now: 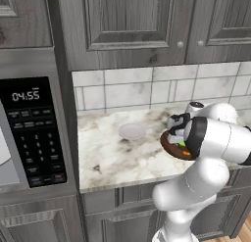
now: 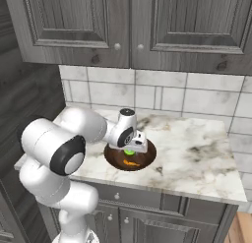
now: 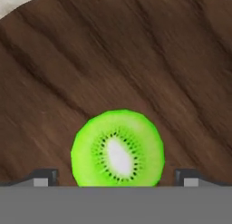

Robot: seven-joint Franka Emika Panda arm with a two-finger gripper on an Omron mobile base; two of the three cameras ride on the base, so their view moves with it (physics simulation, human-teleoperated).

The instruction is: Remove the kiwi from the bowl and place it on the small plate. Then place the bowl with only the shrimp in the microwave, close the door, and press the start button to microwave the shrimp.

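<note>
Left base view: arm comes up from lower rt, elbow bent over the marble counter (image 1: 108, 157). Gripper (image 1: 180, 140) hangs low over the bowl (image 1: 171, 147), dark brown wood-grain, sitting near the counter's front rt; much of it hidden behind the white forearm. A bit of green kiwi (image 1: 182, 144) and orange shows at the bowl's edge next to the arm. Small plate (image 1: 132, 132), pale grey, lies flat on the counter just left of the bowl, not touching. Microwave (image 1: 29, 133) at far left w/ black keypad, clock digits lit; part of the white turntable (image 1: 3, 153) shows at the left edge. Grey cabinets above, tile backsplash behind.

Right base view: arm rises from lower left, reaches across to the bowl (image 2: 130, 157) near the counter's front edge. Gripper (image 2: 130, 149) points down into it, right over the kiwi (image 2: 129, 152). Shrimp (image 2: 131, 163), thin orange, lies in the bowl just in front of the kiwi, apart from it.

Hand view: kiwi (image 3: 118, 148) cut face up, resting on the bowl's (image 3: 113, 55) wood-grain floor. Two finger tips (image 3: 43, 177) stand wide apart, one each side of the kiwi, w/ a gap on both sides; nothing gripped.
</note>
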